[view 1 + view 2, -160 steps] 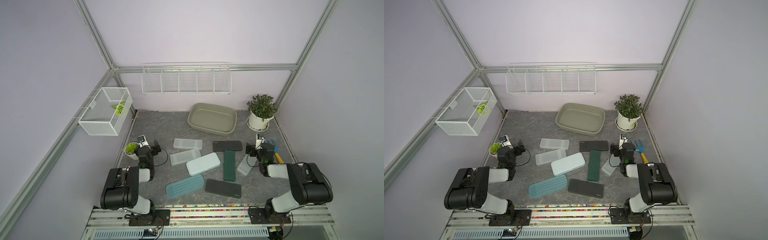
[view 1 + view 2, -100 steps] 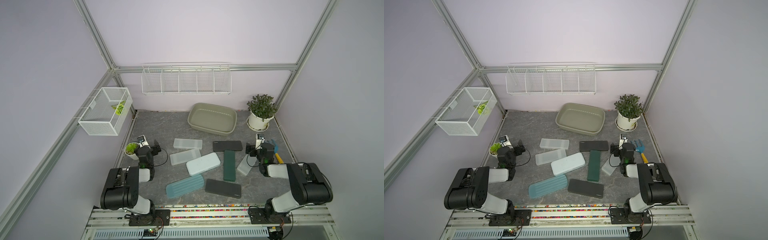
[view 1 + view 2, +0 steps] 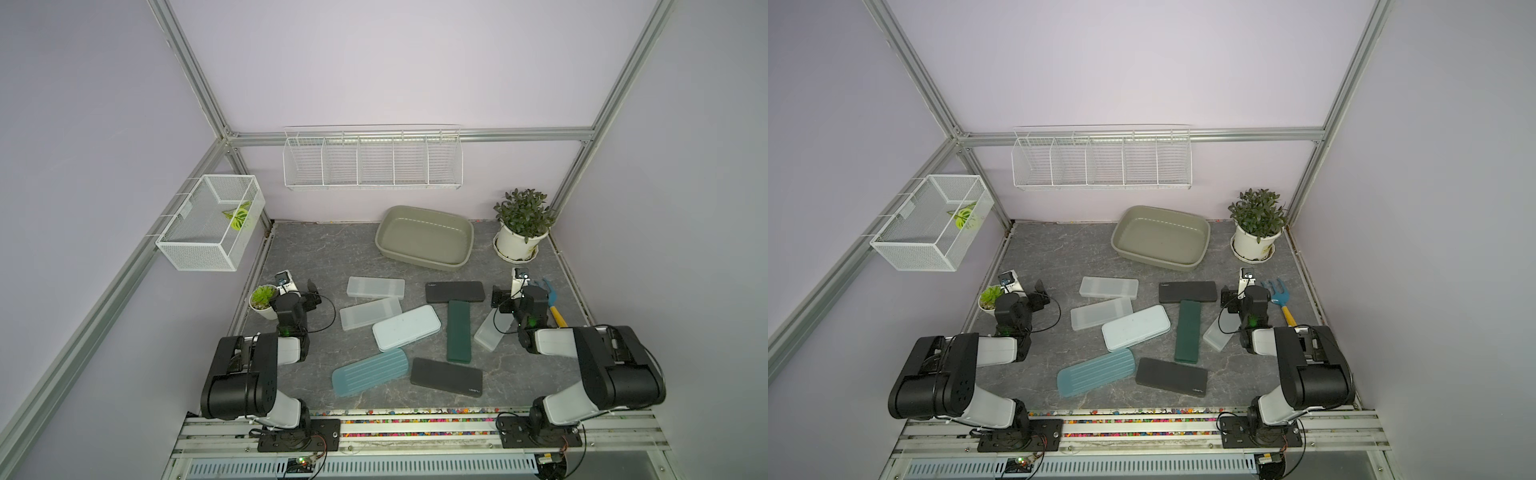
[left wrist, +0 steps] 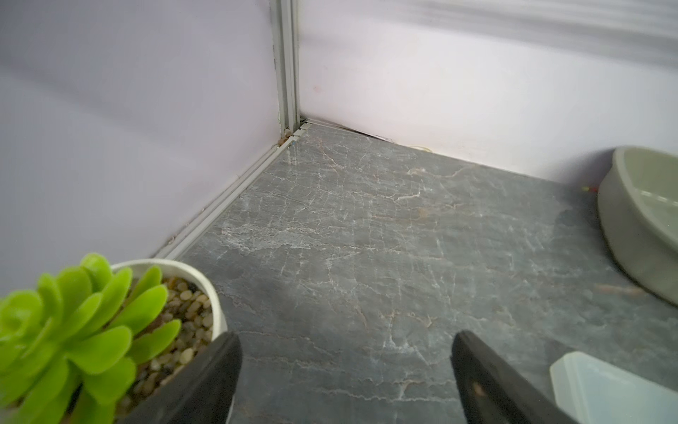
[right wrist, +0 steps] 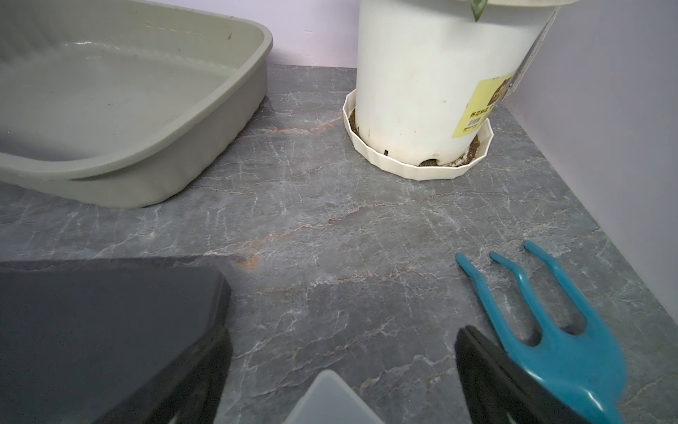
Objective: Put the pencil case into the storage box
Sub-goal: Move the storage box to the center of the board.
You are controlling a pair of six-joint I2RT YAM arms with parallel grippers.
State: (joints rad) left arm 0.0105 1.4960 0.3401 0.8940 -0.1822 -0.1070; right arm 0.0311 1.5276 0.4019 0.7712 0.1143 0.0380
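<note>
The olive-grey storage box (image 3: 424,241) stands empty at the back of the table. Several pencil cases lie flat in the middle: two frosted ones (image 3: 375,287), a pale blue one (image 3: 406,327), a dark green one (image 3: 458,331), two black ones (image 3: 454,291), a teal ribbed one (image 3: 369,372) and a frosted one (image 3: 492,332) by the right arm. My left gripper (image 4: 345,345) is open over bare table beside a small succulent pot (image 4: 172,304). My right gripper (image 5: 345,345) is open and low, with a frosted case corner (image 5: 330,400) between its fingers, untouched.
A large potted plant (image 3: 519,237) stands right of the box. A blue hand rake (image 5: 550,330) lies against my right gripper's outer finger. A white wire rack (image 3: 372,160) hangs on the back wall, and a mesh basket (image 3: 208,232) on the left one.
</note>
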